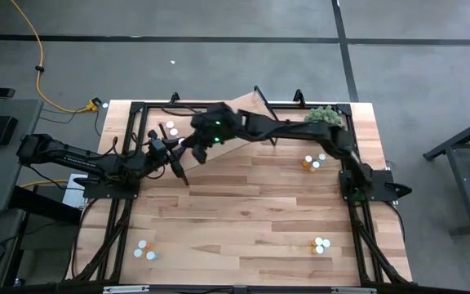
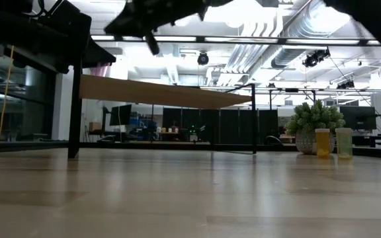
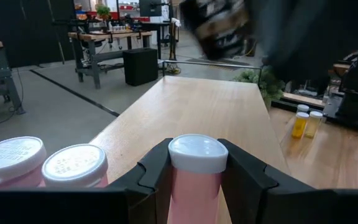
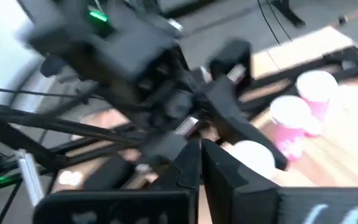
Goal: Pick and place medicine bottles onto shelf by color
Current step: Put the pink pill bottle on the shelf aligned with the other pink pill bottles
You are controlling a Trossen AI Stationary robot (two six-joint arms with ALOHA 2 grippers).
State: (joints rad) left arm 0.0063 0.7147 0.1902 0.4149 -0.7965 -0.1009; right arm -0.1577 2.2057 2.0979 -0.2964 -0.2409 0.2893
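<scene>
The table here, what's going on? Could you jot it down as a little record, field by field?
Left claw: gripping a pink bottle over the shelf
Already on shelf: two pink bottles beside it
Right claw: shut, holding nothing, close to the left claw
Elsewhere on table: yellow bottles near the green plant, white bottles, pale bottles

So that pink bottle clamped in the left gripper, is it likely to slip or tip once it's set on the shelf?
The pink bottle looks rigid and probably light; the left gripper pinches it just below the white cap, so a slip seems unlikely. Its smooth round body could roll if it falls over. On the flat shelf it should stand, like the two pink bottles already upright there.
</scene>
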